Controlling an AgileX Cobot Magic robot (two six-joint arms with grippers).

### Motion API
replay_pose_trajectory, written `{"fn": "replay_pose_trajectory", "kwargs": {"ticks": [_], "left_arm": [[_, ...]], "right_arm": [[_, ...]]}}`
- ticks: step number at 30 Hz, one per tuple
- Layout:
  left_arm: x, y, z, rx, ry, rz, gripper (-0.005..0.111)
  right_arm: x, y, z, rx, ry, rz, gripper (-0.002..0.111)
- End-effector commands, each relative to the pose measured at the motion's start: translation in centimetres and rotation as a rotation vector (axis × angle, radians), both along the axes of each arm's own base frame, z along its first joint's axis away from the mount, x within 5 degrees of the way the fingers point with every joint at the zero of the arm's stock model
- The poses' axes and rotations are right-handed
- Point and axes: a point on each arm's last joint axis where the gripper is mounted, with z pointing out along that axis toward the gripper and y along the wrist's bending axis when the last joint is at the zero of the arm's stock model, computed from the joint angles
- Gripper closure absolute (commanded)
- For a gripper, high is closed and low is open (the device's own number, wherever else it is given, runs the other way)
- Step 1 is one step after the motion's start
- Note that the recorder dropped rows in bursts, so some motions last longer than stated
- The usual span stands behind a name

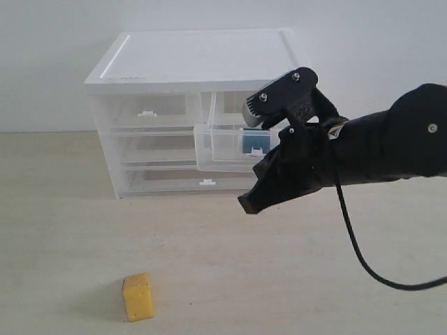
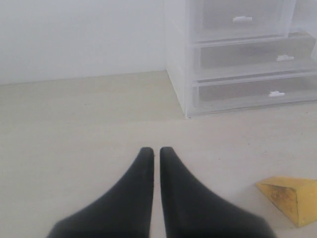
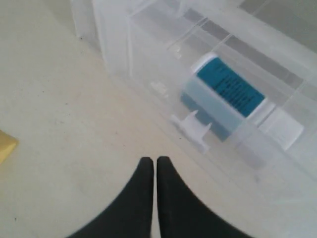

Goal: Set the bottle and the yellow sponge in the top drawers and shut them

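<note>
- Bottle (image 3: 228,96) – white, with a teal-blue label – lies on its side inside the top right drawer (image 1: 222,157), which stands pulled out from the front of the cabinet (image 1: 195,59).
- Through the clear drawer wall, the exterior view shows the label as a small blue patch, partly hidden by the arm in front of it.
- The top left drawer (image 1: 143,112) sits flush in the cabinet front, its small white tab facing the room.
- The two full-width drawers (image 1: 167,178) below are pushed in as well.
- The yellow sponge (image 1: 138,296) stands on the desk (image 1: 293,286), well apart from the cabinet and out in front of its left half as the exterior view shows it. It touches nothing else.
- The right end effector (image 3: 151,161) has its two black fingers pressed together with only a thin line between them, and it grips nothing.
- It hovers over the desk just in front of the open drawer, near the drawer's white handle tab (image 3: 190,126) but not touching it.
- The left end effector (image 2: 156,151) is likewise closed tip to tip and empty – it is held well above the bare desk, with the sponge near it on one side and the cabinet's corner farther ahead.
- A black cable (image 1: 356,251) hangs in a loop from the right arm.
</note>
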Motion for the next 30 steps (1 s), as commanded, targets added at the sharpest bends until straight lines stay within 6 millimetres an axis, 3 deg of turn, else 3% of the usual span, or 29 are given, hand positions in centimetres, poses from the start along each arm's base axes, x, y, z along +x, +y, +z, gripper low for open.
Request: {"fn": "replay_pose_trajectory", "kwargs": {"ticks": [1,6,9,15,19,25,30], "left_arm": [[0.0,0.0,-0.1,-0.013,0.003,-0.004,0.103],[0.0,0.0,-0.1,-0.013,0.003,-0.004,0.103],[0.0,0.0,-0.1,-0.013,0.003,-0.004,0.103],[0.0,0.0,-0.1,-0.013,0.003,-0.004,0.103],[0.0,0.0,-0.1,-0.013,0.003,-0.004,0.103],[0.0,0.0,-0.1,-0.013,0.003,-0.004,0.103],[0.0,0.0,-0.1,-0.013,0.003,-0.004,0.103]], "right_arm": [[2.0,0.7,0.2,0.031,0.007,-0.04,0.108],[5.6,2.1,-0.1,0.033,-0.059,-0.06,0.108],[7.4,1.1,1.0,0.049,-0.097,-0.103,0.108],[9.2,-1.0,2.9,0.012,-0.103,-0.112,0.108],[9.6,-1.9,3.1,-0.002,-0.061,-0.114,0.108],[9.4,-1.6,3.5,-0.013,-0.023,-0.082,0.108],[8.1,-1.0,3.3,-0.107,0.106,0.07,0.108]]}}
